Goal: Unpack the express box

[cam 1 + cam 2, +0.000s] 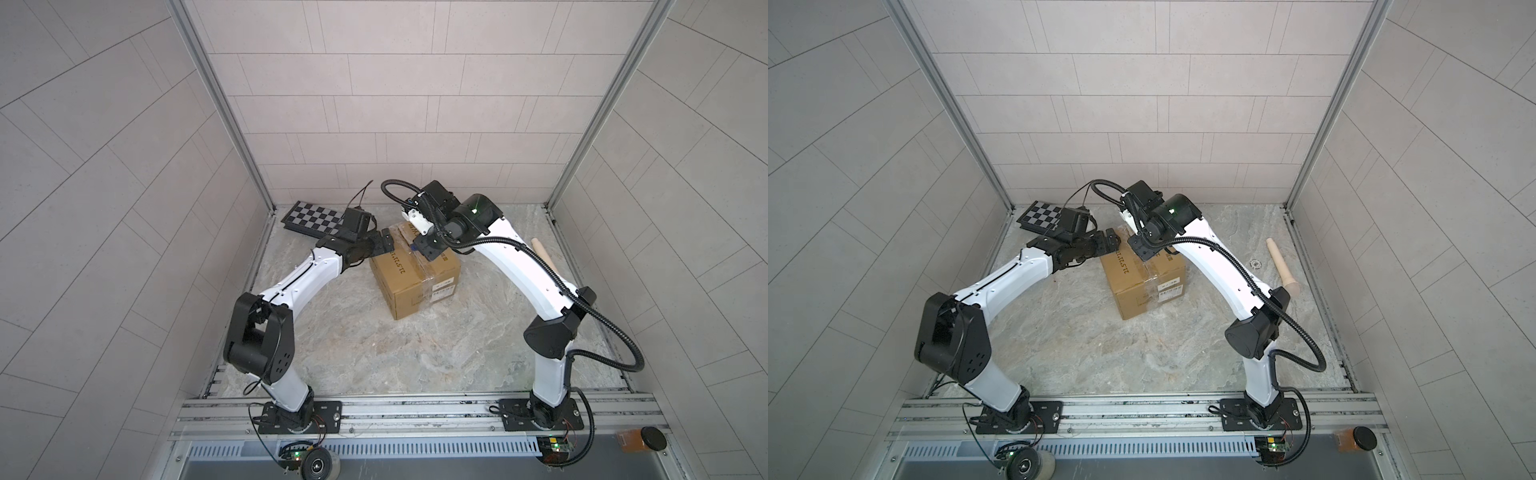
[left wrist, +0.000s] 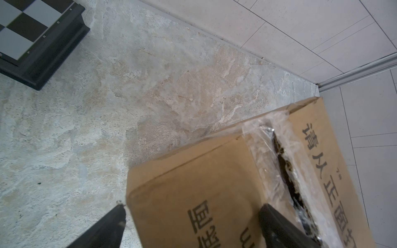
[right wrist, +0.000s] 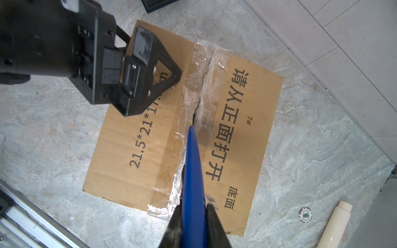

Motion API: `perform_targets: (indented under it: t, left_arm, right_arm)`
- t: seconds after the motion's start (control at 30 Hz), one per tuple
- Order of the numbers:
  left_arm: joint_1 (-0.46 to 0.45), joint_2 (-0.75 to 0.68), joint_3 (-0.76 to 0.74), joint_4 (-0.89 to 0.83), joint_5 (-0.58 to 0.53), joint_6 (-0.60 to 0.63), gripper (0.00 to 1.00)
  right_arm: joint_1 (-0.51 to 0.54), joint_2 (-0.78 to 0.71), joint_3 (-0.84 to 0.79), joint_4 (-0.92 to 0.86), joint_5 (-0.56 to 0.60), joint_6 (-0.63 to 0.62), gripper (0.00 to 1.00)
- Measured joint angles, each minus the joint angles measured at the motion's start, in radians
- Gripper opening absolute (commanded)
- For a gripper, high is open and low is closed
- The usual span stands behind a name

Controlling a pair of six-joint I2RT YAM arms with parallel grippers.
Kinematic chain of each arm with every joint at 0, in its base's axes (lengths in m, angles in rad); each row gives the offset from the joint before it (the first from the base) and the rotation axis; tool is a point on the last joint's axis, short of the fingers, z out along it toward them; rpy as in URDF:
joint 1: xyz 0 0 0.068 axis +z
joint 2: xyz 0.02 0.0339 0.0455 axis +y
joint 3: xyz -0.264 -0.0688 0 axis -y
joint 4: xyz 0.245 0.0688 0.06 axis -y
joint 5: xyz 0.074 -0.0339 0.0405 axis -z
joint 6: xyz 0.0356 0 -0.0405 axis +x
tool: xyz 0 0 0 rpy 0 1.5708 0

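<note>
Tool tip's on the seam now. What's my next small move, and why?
Probably slide the blue tool, held in the shut right gripper, along the box seam toward the far edge: its tip sits mid-seam, and tape still seems to bridge the flaps there.

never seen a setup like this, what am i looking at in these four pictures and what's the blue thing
These are two robot arms bolted to a rail, each ending in a two-fingered gripper. Two pictures look down on the whole scene from above; the other two come from cameras on the arms' wrists. On the stone-patterned table stands the brown cardboard express box, its top seam covered in clear tape that is split open partway. The right gripper is shut on a blue pointed tool whose tip sits at that seam. The left gripper is open, its fingers astride the box's top edge. Also on the table: a chequered board, a cream rod and a poker chip.
</note>
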Motion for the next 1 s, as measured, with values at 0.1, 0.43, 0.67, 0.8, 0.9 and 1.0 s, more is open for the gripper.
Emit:
perform_targets:
  t: [0.1,0.43,0.67,0.8,0.9,1.0]
  left_arm:
    - [0.000,0.001,0.000,0.004,-0.001,-0.002,1.00]
    - [0.007,0.001,-0.009,0.026,0.009,-0.007,1.00]
    - [0.025,-0.005,-0.010,0.024,0.023,-0.004,1.00]
    - [0.035,-0.023,-0.010,-0.003,0.032,0.006,1.00]
    - [0.032,-0.037,-0.009,-0.034,0.050,0.016,1.00]
    - [0.024,-0.048,-0.009,-0.061,0.060,0.022,1.00]
  right_arm:
    - [0.000,-0.019,-0.012,-0.013,-0.012,0.000,0.00]
    - [-0.002,-0.023,-0.047,0.022,-0.030,0.000,0.00]
    - [-0.006,0.058,0.046,0.026,-0.037,-0.001,0.00]
    - [-0.006,0.080,0.061,0.046,-0.043,0.000,0.00]
    - [-0.006,0.082,0.061,0.050,-0.048,0.000,0.00]
    - [-0.006,0.082,0.061,0.056,-0.051,0.000,0.00]
